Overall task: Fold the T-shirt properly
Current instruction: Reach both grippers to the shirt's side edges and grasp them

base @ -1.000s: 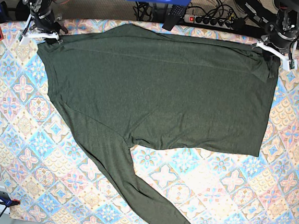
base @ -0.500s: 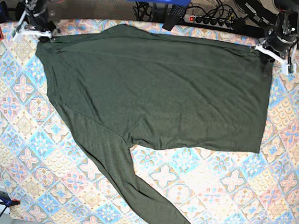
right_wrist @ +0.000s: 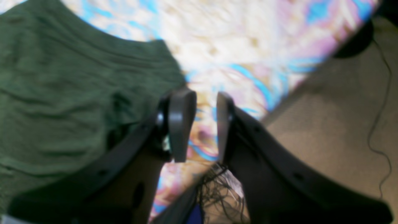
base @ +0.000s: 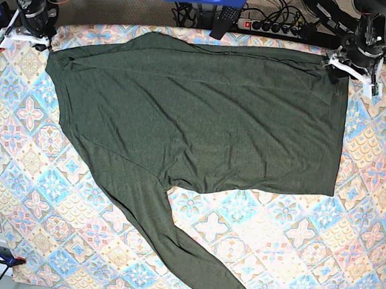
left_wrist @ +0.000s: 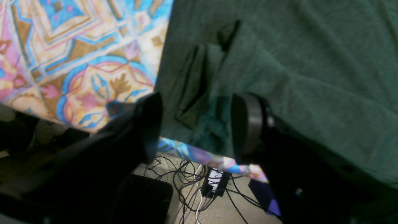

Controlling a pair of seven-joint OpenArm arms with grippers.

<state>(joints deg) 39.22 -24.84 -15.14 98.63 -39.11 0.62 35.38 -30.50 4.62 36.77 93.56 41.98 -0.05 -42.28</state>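
Both grippers, left gripper (left_wrist: 196, 124) and right gripper (right_wrist: 199, 124), have released the T-shirt (base: 202, 118); jaws parted, empty, withdrawn to far corners.

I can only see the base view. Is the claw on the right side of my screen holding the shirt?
Observer: No. The left wrist view shows the left gripper open, jaws wide apart, with a folded corner of the T-shirt lying loose between them.
Operator: What about the other claw?
Observer: The right wrist view shows the right gripper open too, though less wide. Only the patterned tablecloth shows between its jaws, and the shirt's edge lies just beside it.
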